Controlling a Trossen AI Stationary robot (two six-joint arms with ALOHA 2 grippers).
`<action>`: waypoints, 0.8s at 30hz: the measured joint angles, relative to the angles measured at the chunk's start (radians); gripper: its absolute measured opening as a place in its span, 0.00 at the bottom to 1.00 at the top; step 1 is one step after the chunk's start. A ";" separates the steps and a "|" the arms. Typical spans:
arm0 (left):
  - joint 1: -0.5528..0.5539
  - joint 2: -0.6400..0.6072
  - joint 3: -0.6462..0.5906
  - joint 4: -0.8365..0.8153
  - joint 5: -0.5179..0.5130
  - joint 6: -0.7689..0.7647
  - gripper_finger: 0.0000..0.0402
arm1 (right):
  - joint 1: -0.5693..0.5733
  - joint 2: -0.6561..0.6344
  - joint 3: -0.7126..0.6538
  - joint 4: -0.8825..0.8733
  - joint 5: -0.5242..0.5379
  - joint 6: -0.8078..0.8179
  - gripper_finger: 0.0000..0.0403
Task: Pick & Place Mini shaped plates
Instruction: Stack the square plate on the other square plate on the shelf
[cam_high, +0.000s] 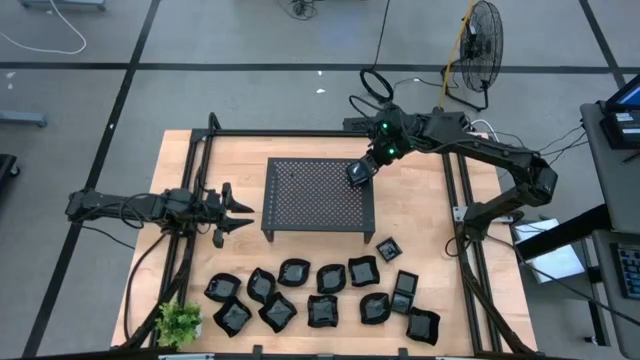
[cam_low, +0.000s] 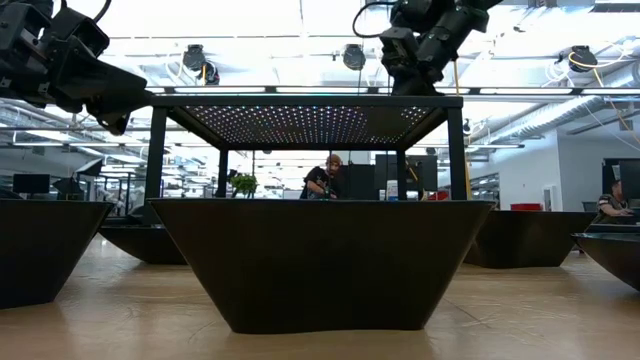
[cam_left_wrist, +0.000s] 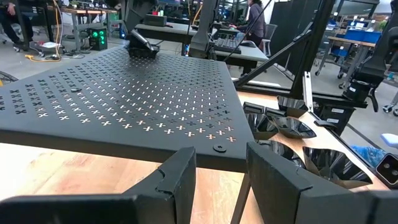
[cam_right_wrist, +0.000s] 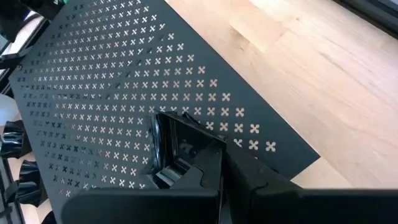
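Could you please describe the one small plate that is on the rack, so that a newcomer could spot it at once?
Find the black perforated rack in the middle of the wooden table. At its far right corner a glossy black square mini plate sits in the right gripper, whose fingers are shut on it. Every other mini plate lies on the table in front of the rack.

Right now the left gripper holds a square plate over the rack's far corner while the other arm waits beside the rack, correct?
Not quite: the right gripper holds the square plate over the rack, as the high view shows. The left gripper is the one waiting beside the rack, holding nothing.
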 joint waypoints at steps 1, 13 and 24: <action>0.000 0.000 0.000 0.000 0.000 0.000 0.36 | 0.000 0.000 -0.002 0.001 0.000 0.000 0.00; 0.000 0.000 0.000 0.000 0.000 0.000 0.36 | 0.000 0.000 -0.003 0.020 -0.002 0.000 0.06; 0.000 0.000 0.000 0.000 0.000 0.000 0.36 | 0.002 -0.057 -0.003 0.019 -0.010 -0.054 0.20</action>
